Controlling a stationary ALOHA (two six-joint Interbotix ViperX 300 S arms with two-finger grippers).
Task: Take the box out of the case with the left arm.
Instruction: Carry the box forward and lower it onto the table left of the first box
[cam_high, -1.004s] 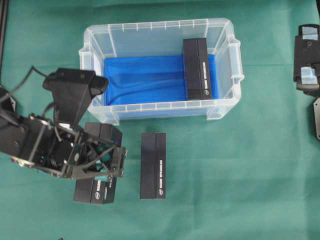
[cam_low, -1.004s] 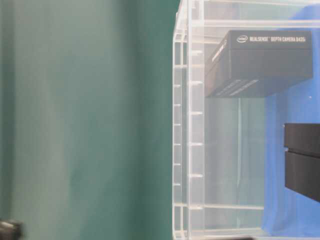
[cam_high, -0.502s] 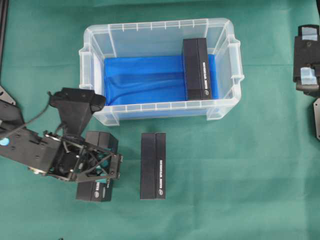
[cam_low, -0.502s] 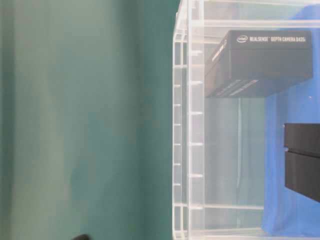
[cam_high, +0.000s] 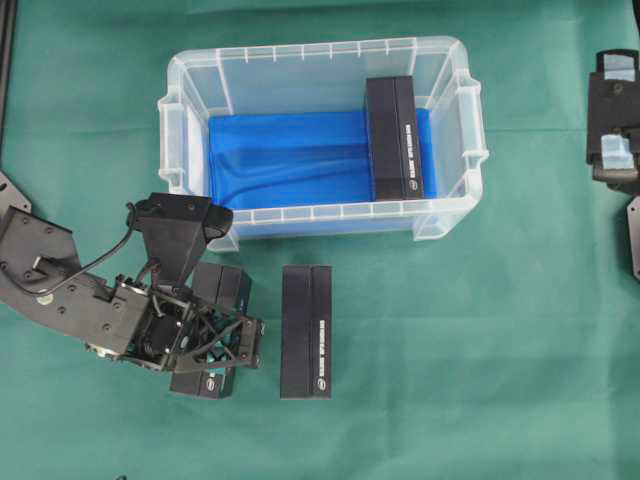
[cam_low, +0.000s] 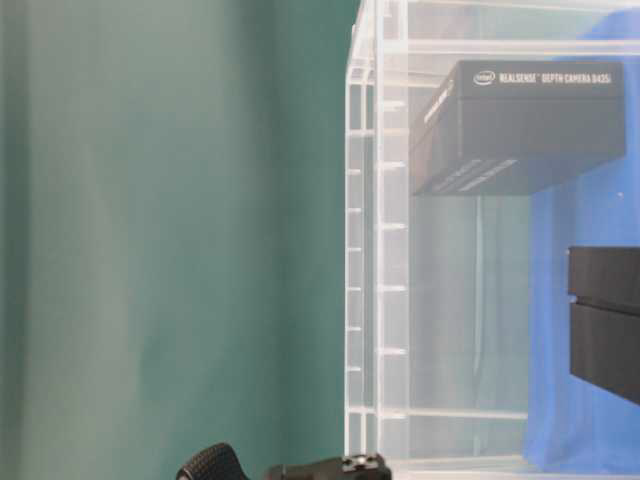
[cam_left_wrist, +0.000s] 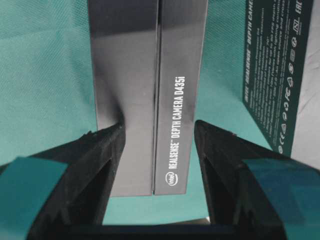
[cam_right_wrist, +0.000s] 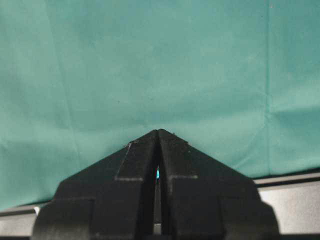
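The clear case (cam_high: 317, 55) with its blue liner sits at the top centre, and one black box (cam_high: 393, 138) stands at its right end. My left gripper (cam_high: 215, 345) is below the case's left corner, low over the cloth. It is shut on a second black box (cam_high: 224, 288) near the box's logo end. In the left wrist view both fingertips (cam_left_wrist: 112, 135) sit at the long sides of this box (cam_left_wrist: 150, 75). My right gripper (cam_right_wrist: 158, 132) is shut and empty at the right edge.
A third black box (cam_high: 306, 332) lies on the green cloth just right of the held one, about a finger's width away. The case's front wall (cam_high: 330, 215) is close above both. The right arm (cam_high: 615, 110) is parked far right.
The left gripper has come down from above onto its box and shifted right, toward the box lying on the cloth. The right arm has not moved.
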